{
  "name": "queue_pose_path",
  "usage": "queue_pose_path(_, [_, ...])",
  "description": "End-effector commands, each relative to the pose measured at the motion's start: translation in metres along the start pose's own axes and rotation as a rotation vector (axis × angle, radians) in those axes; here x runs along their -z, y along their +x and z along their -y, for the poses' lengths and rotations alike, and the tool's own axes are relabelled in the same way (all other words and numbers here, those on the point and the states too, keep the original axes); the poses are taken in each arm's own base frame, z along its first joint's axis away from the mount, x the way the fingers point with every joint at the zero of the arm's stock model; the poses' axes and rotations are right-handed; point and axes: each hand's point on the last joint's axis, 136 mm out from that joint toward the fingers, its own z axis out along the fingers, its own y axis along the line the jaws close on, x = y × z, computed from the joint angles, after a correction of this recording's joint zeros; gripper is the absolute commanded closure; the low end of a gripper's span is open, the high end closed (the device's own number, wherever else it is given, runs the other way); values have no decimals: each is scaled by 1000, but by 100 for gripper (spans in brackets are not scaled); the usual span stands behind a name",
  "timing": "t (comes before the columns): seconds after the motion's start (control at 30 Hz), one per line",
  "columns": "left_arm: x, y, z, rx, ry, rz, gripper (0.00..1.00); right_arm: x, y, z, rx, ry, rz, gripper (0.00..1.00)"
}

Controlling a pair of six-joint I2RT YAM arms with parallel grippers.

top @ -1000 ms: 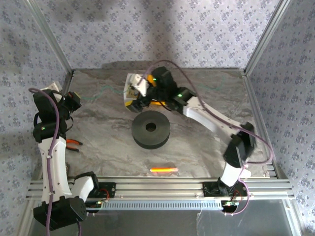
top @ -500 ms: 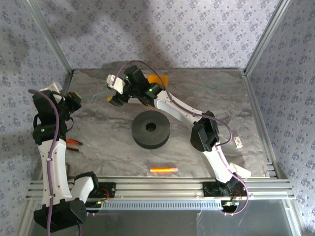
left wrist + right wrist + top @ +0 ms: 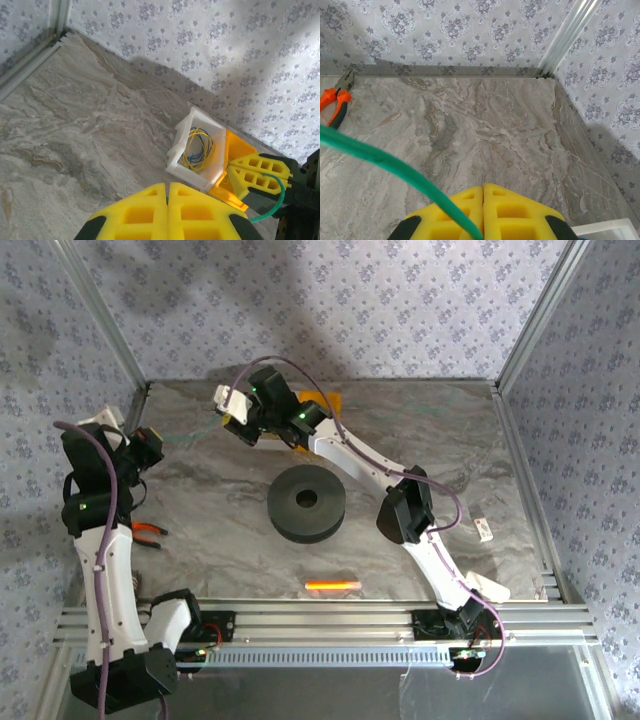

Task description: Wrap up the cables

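The cable [image 3: 190, 436] is a thin green wire strung across the back left of the table between my two grippers. My left gripper [image 3: 155, 445] is shut, and a sliver of green shows in the seam of its yellow fingers [image 3: 150, 210]. My right gripper [image 3: 238, 428] reaches over the white bin and is shut on the cable [image 3: 380, 157], which runs in from the left and dips into the seam of its fingers [image 3: 520, 215]. In the left wrist view the right gripper [image 3: 235, 172] sits beside the bin with a green loop [image 3: 274, 200] coming out of it.
A black round spool [image 3: 306, 502] lies mid-table. A white bin [image 3: 197, 150] with yellow and blue wire loops stands next to a yellow bin [image 3: 237, 147] at the back. Orange pliers [image 3: 150, 532] lie at the left. An orange bar [image 3: 332, 585] lies near the front edge.
My right arm has swung left across the white bin toward the left gripper and its jaws have closed on the green cable. The left arm has stayed put.
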Motion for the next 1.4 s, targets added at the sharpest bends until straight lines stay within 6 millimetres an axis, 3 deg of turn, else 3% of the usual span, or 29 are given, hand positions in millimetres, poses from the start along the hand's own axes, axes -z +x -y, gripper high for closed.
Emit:
queue_pose_path(0.0, [25, -27, -7, -9, -51, 96, 100, 0, 25, 12, -2, 16, -64, 100])
queue_pose_path(0.3, [49, -57, -41, 101, -102, 192, 100, 4, 52, 13, -5, 15, -164, 100])
queue_pose_path(0.5, [50, -61, -45, 128, -101, 199, 100, 21, 68, 9, -12, 16, -246, 100])
queue_pose_path(0.7, [37, -53, -36, 124, -15, 147, 100, 48, 50, 14, 43, 85, -309, 100])
queue_pose_path(0.77, [30, -44, -27, 103, 30, 101, 92, 59, 41, 17, 66, 108, -318, 100])
queue_pose_path(0.97, [23, -9, 2, -37, 85, -25, 33, 91, 29, 32, 66, 193, -352, 100])
queue_pose_path(1.07, [28, 5, 10, -73, 100, -56, 13, 105, 34, 42, 30, 222, -369, 100])
queue_pose_path(1.17, [30, 29, 21, -96, 148, -111, 9, 113, 45, 52, -19, 246, -378, 100])
queue_pose_path(1.37, [19, 113, 25, -156, 188, -325, 7, 119, 67, 61, -121, 275, -425, 100])
